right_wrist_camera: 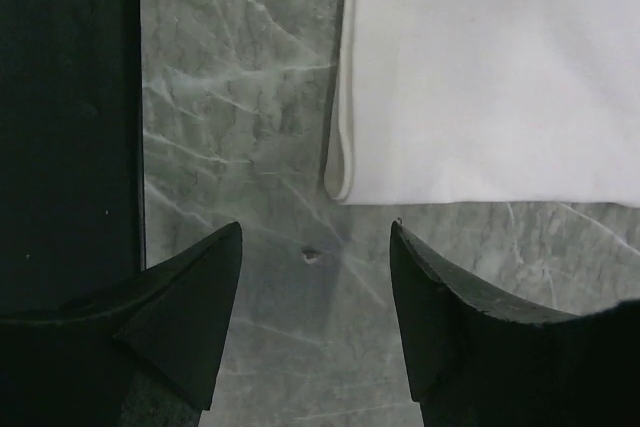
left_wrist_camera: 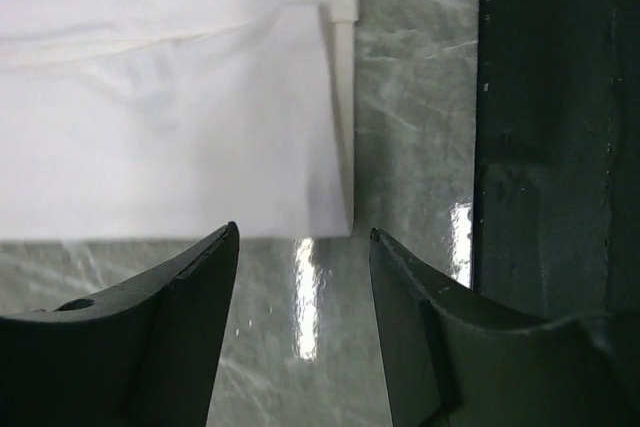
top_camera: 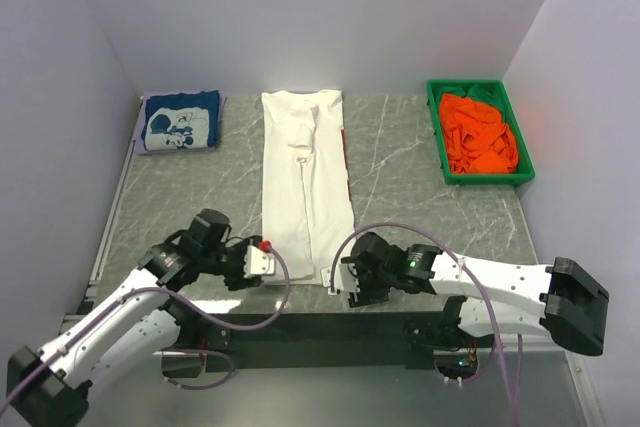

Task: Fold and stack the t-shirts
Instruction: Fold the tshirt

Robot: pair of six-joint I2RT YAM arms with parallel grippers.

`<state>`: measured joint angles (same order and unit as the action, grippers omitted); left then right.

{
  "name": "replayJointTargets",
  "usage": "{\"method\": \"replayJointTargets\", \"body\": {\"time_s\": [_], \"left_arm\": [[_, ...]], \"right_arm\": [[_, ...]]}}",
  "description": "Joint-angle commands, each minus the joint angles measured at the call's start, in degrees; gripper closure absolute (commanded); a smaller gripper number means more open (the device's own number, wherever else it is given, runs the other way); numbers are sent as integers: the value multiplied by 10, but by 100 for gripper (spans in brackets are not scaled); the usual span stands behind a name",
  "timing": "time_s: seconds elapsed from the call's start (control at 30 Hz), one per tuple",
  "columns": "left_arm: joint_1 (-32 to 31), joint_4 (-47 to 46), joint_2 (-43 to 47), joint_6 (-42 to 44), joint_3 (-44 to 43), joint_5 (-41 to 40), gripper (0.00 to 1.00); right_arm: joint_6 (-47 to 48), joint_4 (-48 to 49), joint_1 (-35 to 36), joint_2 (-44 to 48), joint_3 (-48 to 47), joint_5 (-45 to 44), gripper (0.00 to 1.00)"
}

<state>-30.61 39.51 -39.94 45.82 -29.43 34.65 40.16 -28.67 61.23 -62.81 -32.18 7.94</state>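
Observation:
A white t-shirt (top_camera: 306,182) lies flat in a long narrow strip down the table's middle, sleeves folded in. My left gripper (top_camera: 268,263) is open and empty at its near left corner; the shirt's hem (left_wrist_camera: 170,147) lies just ahead of the fingers. My right gripper (top_camera: 338,282) is open and empty at the near right corner, with the hem corner (right_wrist_camera: 480,77) just ahead. A folded navy t-shirt (top_camera: 181,121) with white graphic sits at the back left. Orange t-shirts (top_camera: 480,134) are crumpled in the bin. No red shirt is clearly visible.
A green plastic bin (top_camera: 438,137) stands at the back right. A thin red edge (top_camera: 345,152) shows along the white shirt's right side. The table's dark front edge (left_wrist_camera: 550,147) is close behind both grippers. White walls enclose the table.

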Motion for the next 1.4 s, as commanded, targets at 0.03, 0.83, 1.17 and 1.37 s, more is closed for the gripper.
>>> {"method": "replayJointTargets", "body": {"time_s": [0.03,0.83,1.17,1.37], "left_arm": [[-105,-108,-46,-35,16,-91,39],[-207,-222,-236,-15,61,-223,83],[-208,-93,-112,-14,3,-123,99],[-206,-71,-77,-77,-48,-121,99]], "right_arm": [[33,92,20,-17,2,-43,32],[18,138,54,-148,27,-104,95],[-38,24,54,-50,-40,-57,100],[-19,-7,48,-21,-82,-61,100]]}}
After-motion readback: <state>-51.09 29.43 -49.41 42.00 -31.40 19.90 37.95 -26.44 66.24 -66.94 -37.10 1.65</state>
